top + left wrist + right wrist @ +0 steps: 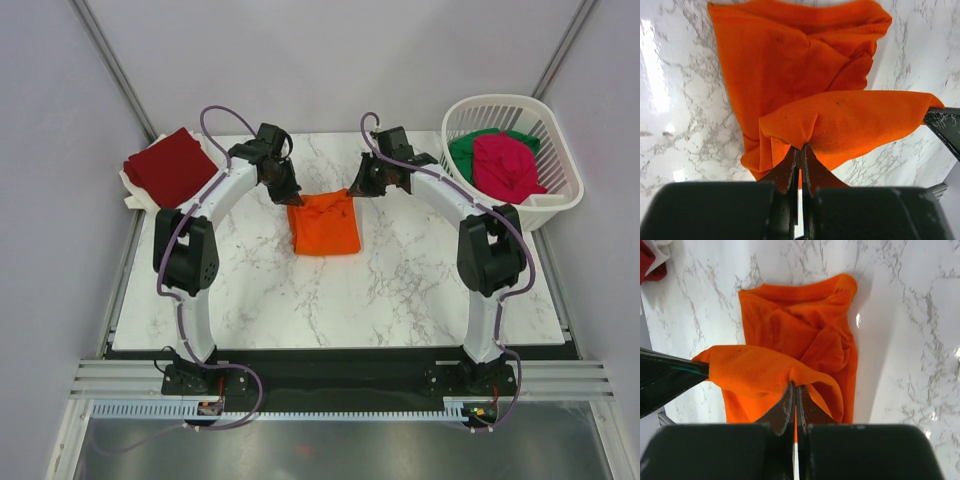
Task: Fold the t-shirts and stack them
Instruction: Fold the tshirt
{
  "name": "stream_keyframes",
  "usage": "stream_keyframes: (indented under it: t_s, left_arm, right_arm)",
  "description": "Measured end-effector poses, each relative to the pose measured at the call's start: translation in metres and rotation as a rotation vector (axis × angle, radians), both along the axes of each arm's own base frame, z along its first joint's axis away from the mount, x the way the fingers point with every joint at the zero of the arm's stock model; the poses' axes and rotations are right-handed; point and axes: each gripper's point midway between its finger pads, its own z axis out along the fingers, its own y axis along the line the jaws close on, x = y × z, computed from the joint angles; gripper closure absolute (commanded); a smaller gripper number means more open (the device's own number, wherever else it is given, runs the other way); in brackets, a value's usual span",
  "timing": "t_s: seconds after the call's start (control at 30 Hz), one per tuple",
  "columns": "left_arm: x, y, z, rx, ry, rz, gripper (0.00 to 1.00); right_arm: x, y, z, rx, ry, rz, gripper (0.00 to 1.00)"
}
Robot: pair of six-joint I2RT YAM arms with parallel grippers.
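Note:
The bright orange t-shirt [324, 224] lies partly folded in the middle of the marble table. My left gripper [291, 195] is shut on its far left corner, and my right gripper [357, 188] is shut on its far right corner. Both hold the far edge lifted off the table. In the left wrist view the pinched orange cloth [840, 125] stretches across to the right gripper's fingers [945, 127]. In the right wrist view the same edge [755, 370] stretches to the left. The dark red t-shirt [172, 166] lies folded at the far left corner. The magenta-pink t-shirt [506, 166] and green t-shirt [465, 150] lie in the basket.
The white plastic lattice basket [562, 186] stands at the far right edge of the table. White cloth [133, 190] shows under the dark red shirt. The table [400, 290] is marble-patterned, with grey walls around.

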Motion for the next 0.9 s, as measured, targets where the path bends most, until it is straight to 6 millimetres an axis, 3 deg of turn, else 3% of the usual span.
stream_keyframes:
  t_s: [0.1, 0.33, 0.43, 0.57, 0.6, 0.67, 0.8, 0.9]
  left_arm:
    - [0.015, 0.003, -0.004, -0.005, -0.002, 0.008, 0.98]
    - [0.041, 0.014, 0.0, -0.023, -0.021, 0.035, 0.97]
    - [0.05, 0.018, -0.004, -0.024, -0.021, 0.046, 0.98]
    - [0.056, 0.027, -0.021, -0.013, 0.01, 0.065, 0.97]
    - [0.056, 0.029, -0.026, -0.01, 0.02, 0.07, 0.97]
    - [0.058, 0.034, -0.037, -0.002, 0.04, 0.08, 0.97]
    - [0.062, 0.046, -0.052, 0.009, 0.072, 0.106, 0.96]
    - [0.068, 0.054, -0.06, 0.012, 0.082, 0.124, 0.85]
  right_arm:
    - [0.018, 0.002, -0.011, 0.007, 0.013, -0.006, 1.0]
    - [0.05, 0.018, -0.011, 0.049, -0.006, 0.009, 0.98]
    - [0.06, 0.022, -0.01, 0.063, -0.014, 0.008, 0.82]
    - [0.075, 0.033, -0.014, 0.098, -0.019, 0.02, 0.45]
    - [0.078, 0.036, -0.016, 0.107, -0.021, 0.027, 0.39]
    - [0.085, 0.041, -0.02, 0.134, -0.029, 0.046, 0.32]
    - [0.09, 0.041, -0.028, 0.146, -0.032, 0.06, 0.28]
    - [0.09, 0.031, -0.026, 0.135, -0.058, 0.052, 0.25]
